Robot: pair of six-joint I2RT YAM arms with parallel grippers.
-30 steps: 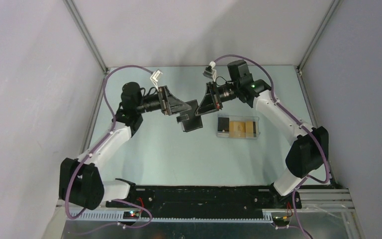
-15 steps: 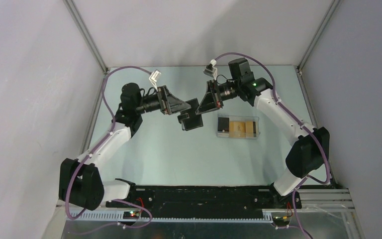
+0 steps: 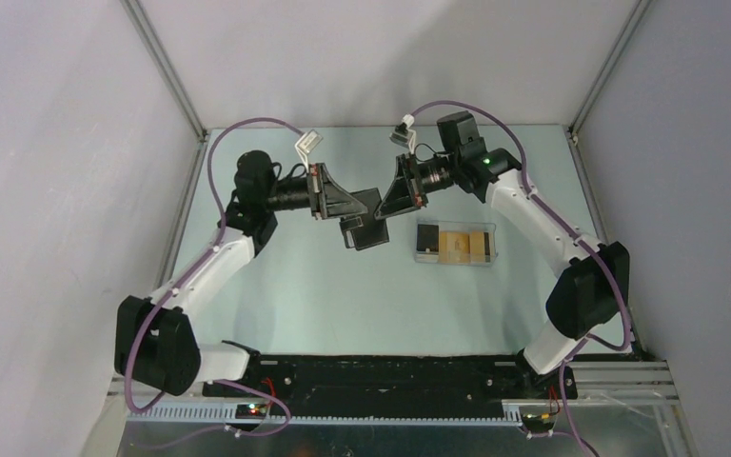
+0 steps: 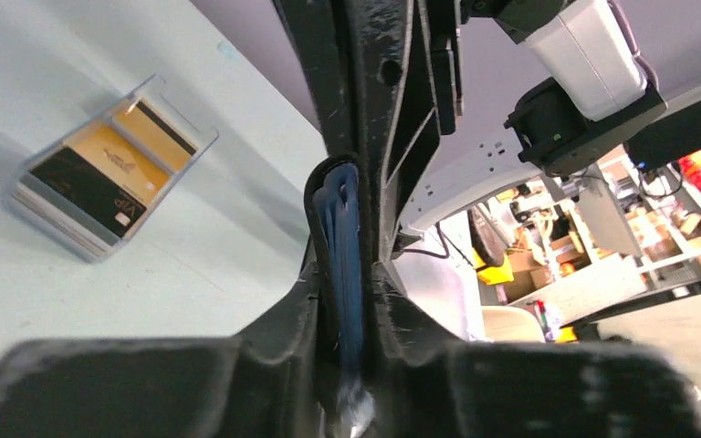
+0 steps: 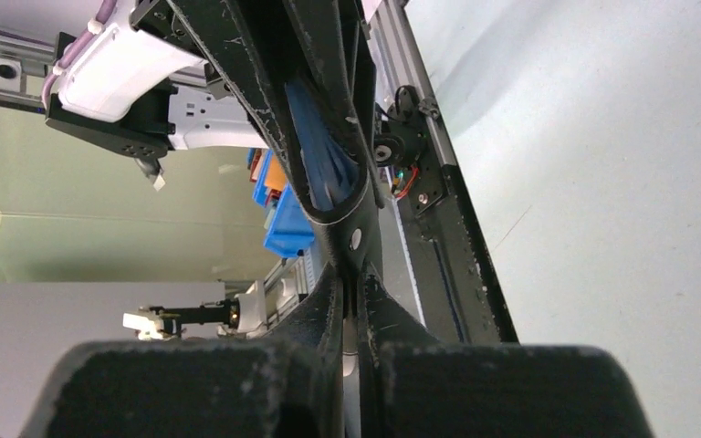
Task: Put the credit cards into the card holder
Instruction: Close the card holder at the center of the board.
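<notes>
Left arm has shifted slightly, its cable loop now sits higher, and the left tool (image 3: pixel 354 213) has closed from wide apart onto the holder (image 3: pixel 369 231). I read this tool as clamped on the holder: in the left wrist view the black edge and blue lining (image 4: pixel 345 237) are pinched between its fingers. The right tool (image 3: pixel 383 209) is unchanged and grips the opposite edge of the holder, with its tips just beside the stud (image 5: pixel 356 239). The holder is held between the two tools over the table (image 3: pixel 324 295), left of the tray (image 3: pixel 494 255).

The cards (image 3: pixel 454 245) lie flat in the tray, unmoved. One dark-faced card (image 4: pixel 87 187) is at the left end, with orange-yellow black-striped ones beside it.

Legible writing: "VIP" on the dark-faced card. I cannot read any other print.
</notes>
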